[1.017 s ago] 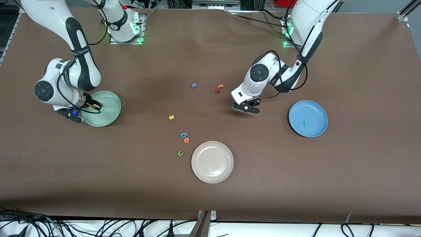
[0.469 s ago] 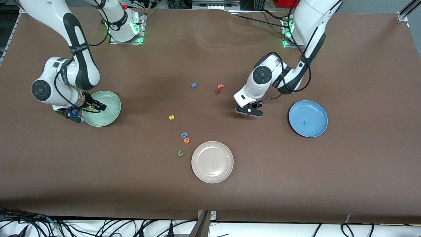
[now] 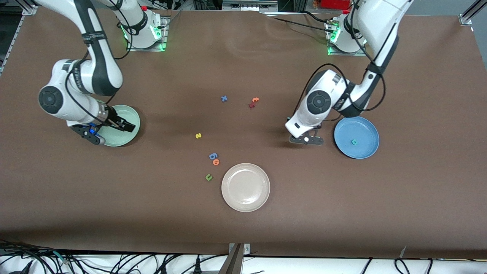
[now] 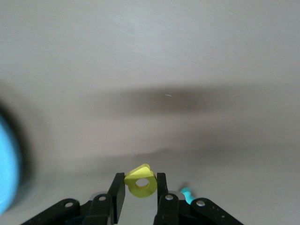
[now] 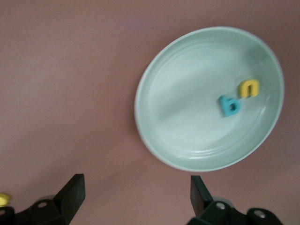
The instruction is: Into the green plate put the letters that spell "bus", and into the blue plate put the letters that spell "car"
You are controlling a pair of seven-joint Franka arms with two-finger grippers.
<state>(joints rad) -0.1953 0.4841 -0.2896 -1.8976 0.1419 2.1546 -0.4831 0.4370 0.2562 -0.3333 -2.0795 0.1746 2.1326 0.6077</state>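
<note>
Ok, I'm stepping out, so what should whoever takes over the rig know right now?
Right gripper open over the green plate, which holds teal b and yellow u.
Left gripper shut on yellow a, over the table beside the blue plate, which holds teal c.
To do: a into blue, yellow s from mid-table into green, and the r, which I cannot spot.

This is a robotics lab. Two white robot arms [image 3: 87, 57] are bolted on metal base plates [image 3: 146, 38] with green status lights at one edge of a wide brown-covered table [image 3: 243, 228]. Loose black cables [image 3: 114, 262] trail along the table's near edge, and aluminium framing [image 3: 470, 13] stands at its corner.
</note>
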